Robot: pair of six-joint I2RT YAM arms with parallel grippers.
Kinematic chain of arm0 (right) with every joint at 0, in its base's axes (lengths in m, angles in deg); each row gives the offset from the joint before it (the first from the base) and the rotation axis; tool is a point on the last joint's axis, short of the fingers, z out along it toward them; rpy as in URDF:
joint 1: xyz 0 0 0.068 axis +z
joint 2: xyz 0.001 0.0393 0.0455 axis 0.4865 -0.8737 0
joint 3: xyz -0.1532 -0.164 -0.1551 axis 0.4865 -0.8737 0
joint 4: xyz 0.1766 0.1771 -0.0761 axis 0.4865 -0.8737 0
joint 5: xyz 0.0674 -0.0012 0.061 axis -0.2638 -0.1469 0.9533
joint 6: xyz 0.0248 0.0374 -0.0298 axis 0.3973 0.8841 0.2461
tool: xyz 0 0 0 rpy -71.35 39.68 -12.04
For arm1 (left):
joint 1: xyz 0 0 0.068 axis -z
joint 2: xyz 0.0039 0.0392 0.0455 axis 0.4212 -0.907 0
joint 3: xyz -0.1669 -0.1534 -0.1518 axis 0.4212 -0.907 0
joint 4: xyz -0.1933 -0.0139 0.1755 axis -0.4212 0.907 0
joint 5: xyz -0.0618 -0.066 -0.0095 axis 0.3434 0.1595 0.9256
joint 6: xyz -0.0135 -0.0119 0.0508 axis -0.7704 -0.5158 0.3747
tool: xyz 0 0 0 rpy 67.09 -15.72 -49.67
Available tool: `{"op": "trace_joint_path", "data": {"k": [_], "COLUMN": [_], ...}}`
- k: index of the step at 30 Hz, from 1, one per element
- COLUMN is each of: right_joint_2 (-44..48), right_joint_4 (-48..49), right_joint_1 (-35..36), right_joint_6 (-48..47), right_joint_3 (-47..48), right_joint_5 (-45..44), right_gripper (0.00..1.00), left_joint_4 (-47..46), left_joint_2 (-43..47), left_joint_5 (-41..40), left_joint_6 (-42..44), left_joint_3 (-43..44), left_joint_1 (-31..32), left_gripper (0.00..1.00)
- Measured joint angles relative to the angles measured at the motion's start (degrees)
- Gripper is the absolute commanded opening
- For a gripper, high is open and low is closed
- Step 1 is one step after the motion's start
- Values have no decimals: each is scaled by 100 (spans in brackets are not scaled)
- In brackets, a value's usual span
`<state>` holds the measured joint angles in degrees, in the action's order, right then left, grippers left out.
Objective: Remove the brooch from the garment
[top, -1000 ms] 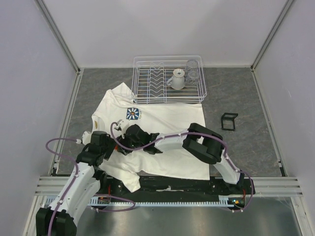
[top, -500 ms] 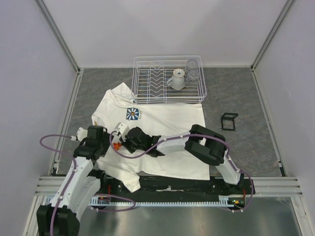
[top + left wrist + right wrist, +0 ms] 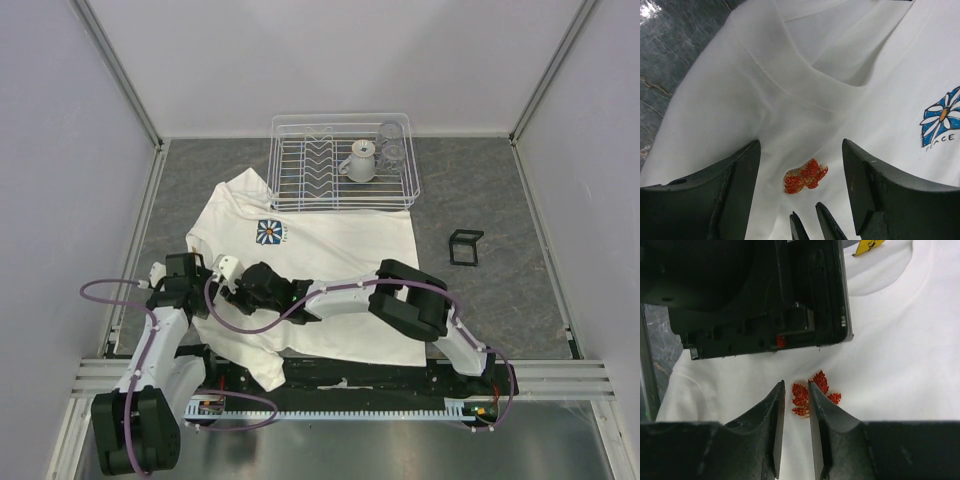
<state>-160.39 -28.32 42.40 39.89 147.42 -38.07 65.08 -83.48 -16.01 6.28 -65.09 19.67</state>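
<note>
The garment [image 3: 330, 250], a white T-shirt with a blue daisy logo [image 3: 270, 232], lies flat on the table. The brooch [image 3: 806, 176], a tiny orange-red leaf pin, sits on the cloth near the collar. My left gripper [image 3: 801, 145] is open wide, one finger on each side of the brooch. My right gripper [image 3: 796, 385] comes from the opposite side, its jaws a narrow gap apart. Its fingertips [image 3: 824, 216] stop just short of the brooch [image 3: 816, 390], which shows partly in the gap and partly behind one finger. In the top view both grippers [image 3: 215, 278] hide the brooch.
A white wire dish rack [image 3: 340, 118] stands at the back with a white mug [image 3: 360, 160] and a glass [image 3: 392, 150] in it. A small black stand [image 3: 465, 247] sits right of the shirt. The left gripper's body [image 3: 755, 290] hangs close above the right fingers.
Both grippers have shifted left over the shirt's collar area. The left arm has pulled back toward the table's left edge, and the right gripper has followed it.
</note>
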Motion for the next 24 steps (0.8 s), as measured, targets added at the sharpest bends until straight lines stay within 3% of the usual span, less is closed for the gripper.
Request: {"op": "trace_joint_path", "data": {"k": [8,16,24], "right_joint_2": [-446,-588,-664], "right_joint_4": [-273,-348,-380], "right_joint_1": [66,151,334], "right_joint_6": [-166,-317,-409], "right_joint_3": [313,529,595], "right_joint_5": [-212,-498,-1213], "right_gripper": [34,48,47], "left_joint_4": [-81,-33,48], "left_joint_2": [-17,184,201], "left_joint_5": [267,334,341], "left_joint_6": [66,72,79], "left_joint_3": [-118,-155,-155], "left_joint_1": [-118,-144,-146], "left_gripper": [74,74,73]}}
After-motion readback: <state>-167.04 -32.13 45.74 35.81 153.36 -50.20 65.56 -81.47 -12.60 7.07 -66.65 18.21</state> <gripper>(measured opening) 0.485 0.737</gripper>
